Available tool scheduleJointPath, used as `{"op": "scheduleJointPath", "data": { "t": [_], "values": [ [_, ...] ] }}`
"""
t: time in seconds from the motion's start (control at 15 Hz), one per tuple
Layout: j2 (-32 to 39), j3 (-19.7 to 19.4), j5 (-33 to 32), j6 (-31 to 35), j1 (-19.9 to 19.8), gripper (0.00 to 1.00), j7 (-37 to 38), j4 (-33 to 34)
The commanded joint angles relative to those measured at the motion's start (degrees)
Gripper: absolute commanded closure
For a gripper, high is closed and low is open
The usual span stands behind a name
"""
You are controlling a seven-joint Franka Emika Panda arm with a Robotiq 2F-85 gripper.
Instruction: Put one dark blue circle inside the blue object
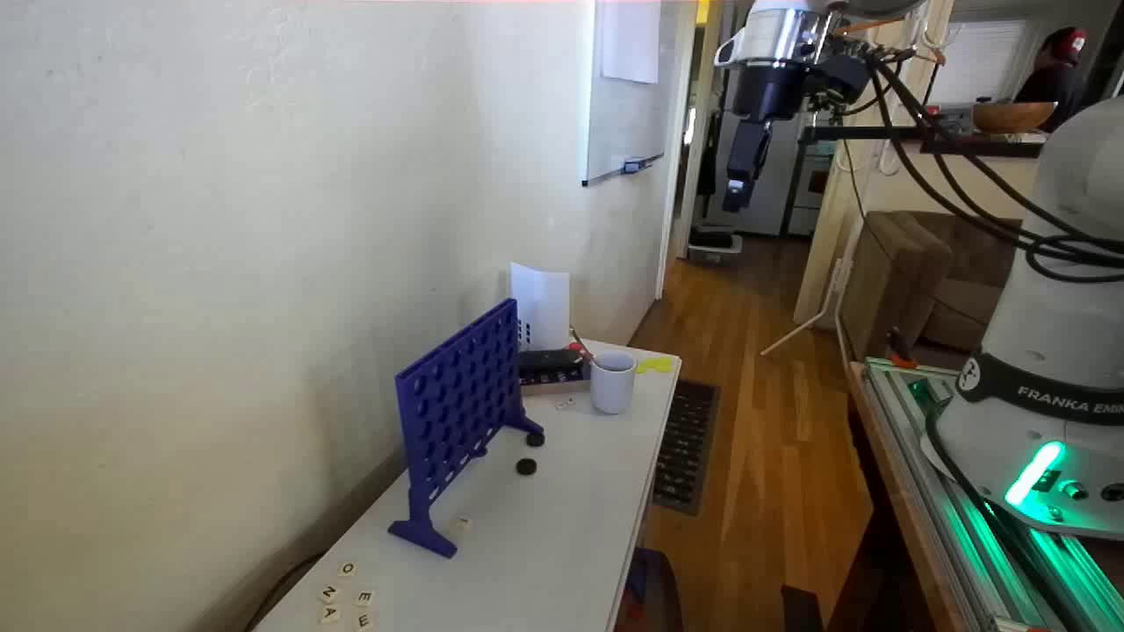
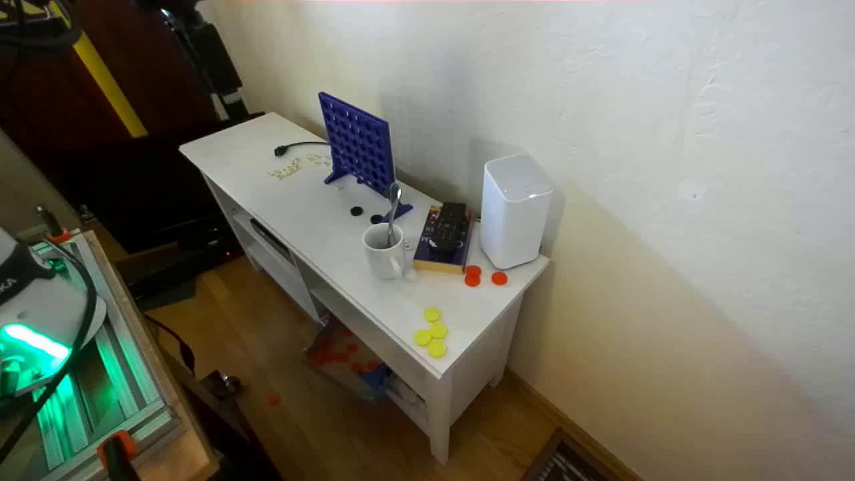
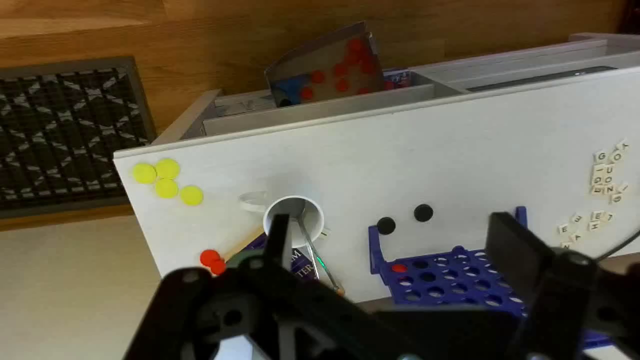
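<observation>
The blue object, an upright blue rack with round holes, stands on the white table in both exterior views (image 1: 464,395) (image 2: 359,143); it also shows from above in the wrist view (image 3: 447,267). It holds a red disc (image 3: 399,268) and two dark discs (image 3: 421,264) near one foot. Two loose dark discs lie flat on the table: one (image 3: 386,225) touches or nearly touches a rack foot, the other (image 3: 423,213) lies apart in front. My gripper (image 3: 391,219) is open and empty, high above the table; it also shows in both exterior views (image 1: 740,189) (image 2: 230,100).
A white cup (image 2: 384,257) with a spoon stands near the rack. Beside it are a book with a remote (image 2: 449,227), a tall white box (image 2: 514,214), red discs (image 2: 499,278) and yellow discs (image 2: 432,314). Letter tiles (image 3: 602,175) lie at the other end. A wall (image 1: 263,219) runs behind.
</observation>
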Motion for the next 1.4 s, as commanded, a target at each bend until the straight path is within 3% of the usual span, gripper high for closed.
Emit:
{"op": "scheduleJointPath", "data": {
  "t": [0.0, 0.4, 0.8, 1.13, 1.33],
  "values": [
    [-0.01, -0.11, -0.09, -0.16, 0.12, 0.00, 0.08, 0.07],
    [0.00, -0.11, -0.09, -0.16, 0.12, 0.00, 0.08, 0.05],
    [6.48, 4.04, 6.71, 3.19, 8.18, 0.00, 3.41, 0.14],
    [15.94, 10.39, 13.95, 14.89, 12.65, 0.00, 14.17, 1.91],
    [23.08, 14.07, 12.40, 25.34, 13.09, 0.00, 18.32, 3.24]
  ]
}}
